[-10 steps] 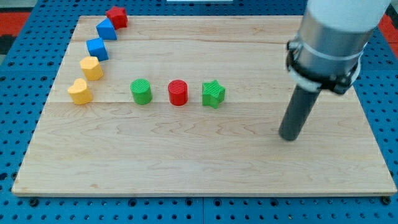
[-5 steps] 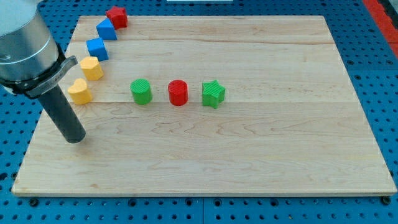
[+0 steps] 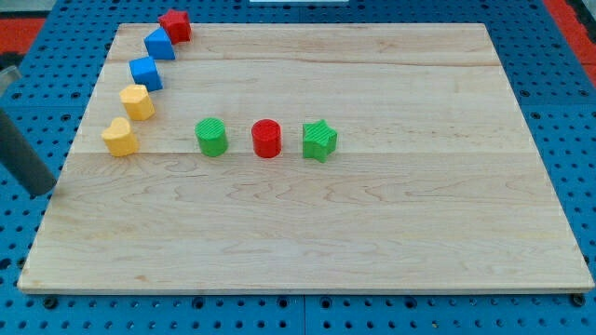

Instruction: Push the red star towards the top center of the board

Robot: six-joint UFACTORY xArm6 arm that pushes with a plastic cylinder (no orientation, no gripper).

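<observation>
You have the wooden board [image 3: 372, 233] filling most of the view, resting on a blue pegboard surface [image 3: 577, 140]. At the view's left edge the dark rod comes down, and my tip [image 3: 42, 191] sits just off the board's left side, below and to the left of the yellow blocks and well apart from everything else; the arm carries no jaws, so there is nothing to report as wide, narrow or holding. Across the board's middle you see a row: a green cylinder [image 3: 211, 137], a red cylinder [image 3: 266, 139] and a green star [image 3: 319, 140], each apart from its neighbour. Up the left side runs a curved line of blocks: a yellow heart-like block [image 3: 119, 137], another yellow block [image 3: 138, 101], a blue block [image 3: 146, 73], a second blue block [image 3: 159, 43], and at the top-left corner the red star [image 3: 174, 25], just beside that blue block.
</observation>
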